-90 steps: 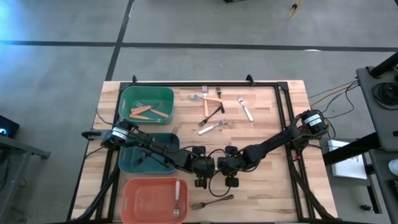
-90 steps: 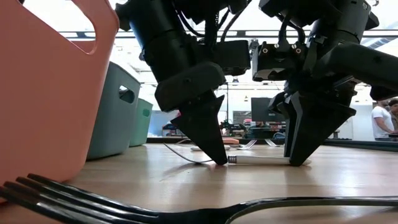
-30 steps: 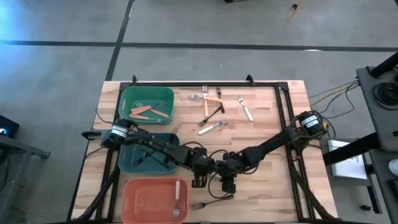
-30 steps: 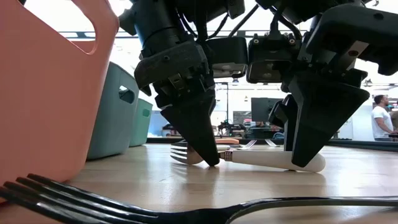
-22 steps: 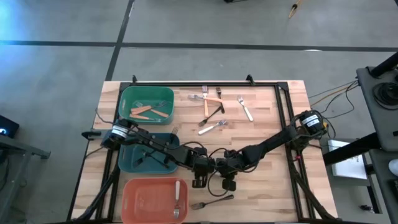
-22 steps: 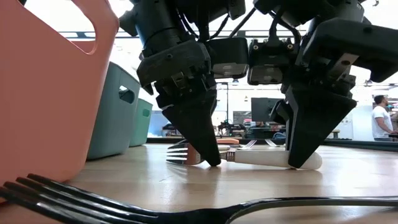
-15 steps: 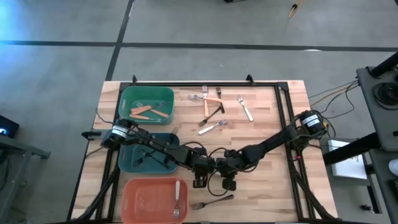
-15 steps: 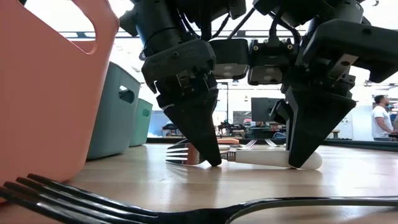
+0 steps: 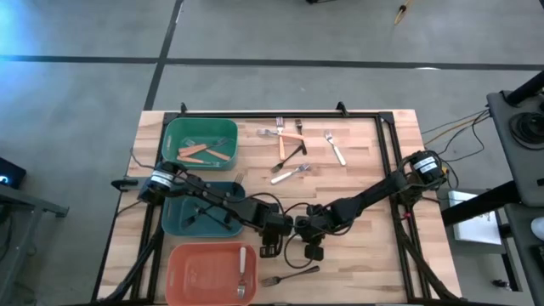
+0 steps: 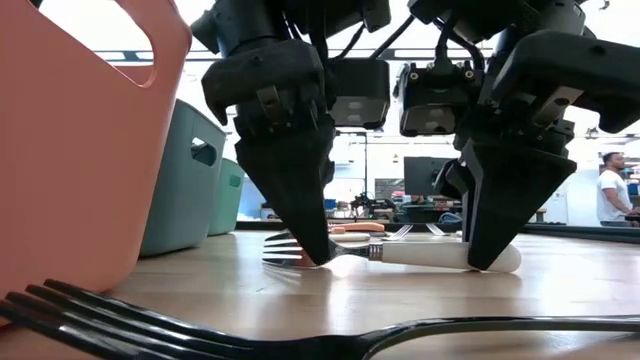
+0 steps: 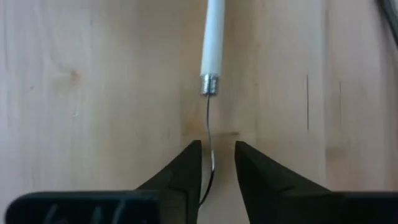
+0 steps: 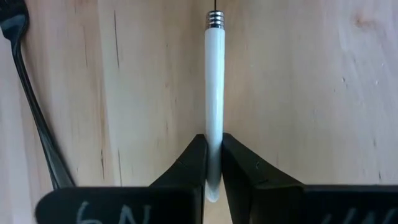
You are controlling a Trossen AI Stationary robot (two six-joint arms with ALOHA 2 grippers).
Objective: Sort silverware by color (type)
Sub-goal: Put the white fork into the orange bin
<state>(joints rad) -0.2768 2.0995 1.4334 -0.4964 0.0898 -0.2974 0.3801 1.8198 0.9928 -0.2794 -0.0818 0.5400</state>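
Along the left side of the light wooden tabletop [image 9: 365, 246] stand three plastic bins: a green one [image 9: 201, 141] at the far end holding orange-pink-handled forks, a teal one [image 9: 199, 210] in the middle, and a salmon one [image 9: 206, 270] nearest, with a white-handled fork already lying in it. A loose cluster of unsorted forks [image 9: 291, 146] lies at the far middle of the tabletop, and an all-black fork [image 9: 291, 275] lies near the front edge, just right of the salmon bin.

The step in hand is a two-arm handling of one white-handled fork with metal tines [image 10: 400, 253], which is turned up on its edge at centre front. The left gripper [image 11: 214, 163] stands over the tine end, its fingers [image 11: 186, 168] slightly apart, straddling the thin metal neck without clamping it. To its right, the right gripper [image 12: 213, 160] has its fingers [image 12: 194, 163] closed on the end of the white handle, pinning or pinching it against the wood.

Judging by colour, this fork belongs in the salmon bin. The next move probably calls for one gripper to take a firm hold and lift while the other lets go, then a short carry left to that bin, clearing its wall and the black fork close by.
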